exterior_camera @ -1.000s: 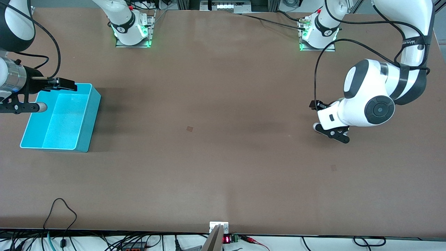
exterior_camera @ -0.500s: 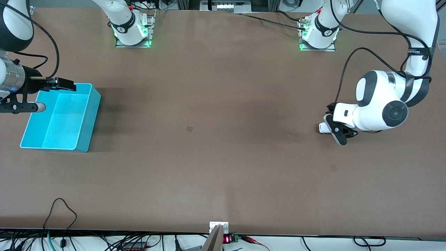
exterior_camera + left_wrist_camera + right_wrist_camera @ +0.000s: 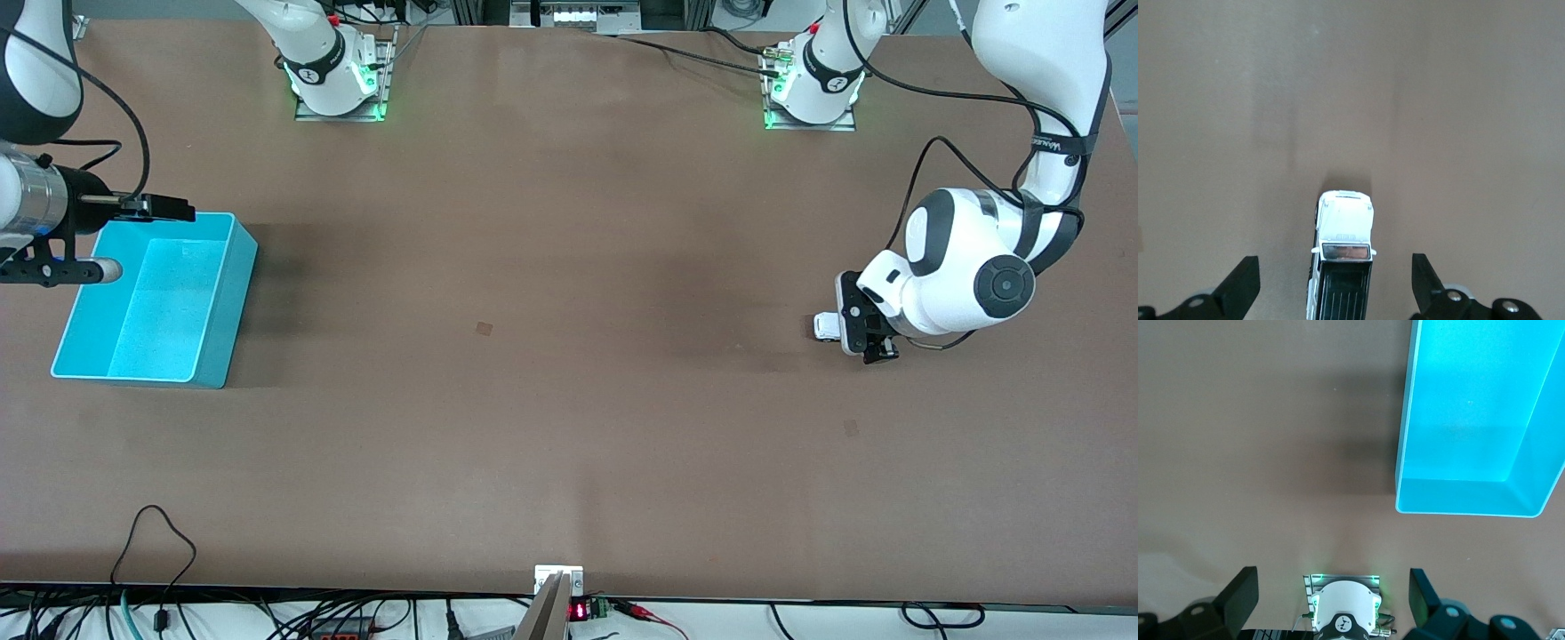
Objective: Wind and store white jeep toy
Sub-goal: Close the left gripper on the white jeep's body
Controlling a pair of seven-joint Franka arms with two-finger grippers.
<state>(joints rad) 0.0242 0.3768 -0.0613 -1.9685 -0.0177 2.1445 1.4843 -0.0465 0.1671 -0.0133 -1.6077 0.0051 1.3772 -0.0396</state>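
While your right arm waits at its own end of the table, note that its gripper (image 3: pixel 116 240) hangs at the rim of the cyan bin (image 3: pixel 222 302), fingers (image 3: pixel 1239 597) spread wide and holding nothing. The bin is open-topped and appears empty, which suits it as the store for the toy; the waiting arm looks placed to receive or drop there, though that is my judgement only.

Across the middle, your table (image 3: pixel 551 382) carries nothing that bears on the task.

At the left arm's end, the white jeep toy (image 3: pixel 826 326) sits on the table surface on its wheels, well apart from the bin. Your left gripper (image 3: pixel 867 342) is low over the toy's rear half. In the left wrist view the toy (image 3: pixel 1343 260) lies lengthwise between the two fingers (image 3: pixel 1238 287), bonnet pointing away from the wrist. The fingers stand wide, each clear of the toy's sides, with no contact visible. That straddle is sound: closing would pinch the body across its width and leave the wheels free.

You have not yet gripped the toy, so winding and storing are both outstanding. Expect the toy to roll if a finger nudges it before both close. Keep the approach centred, as the toy sits slightly nearer one finger.
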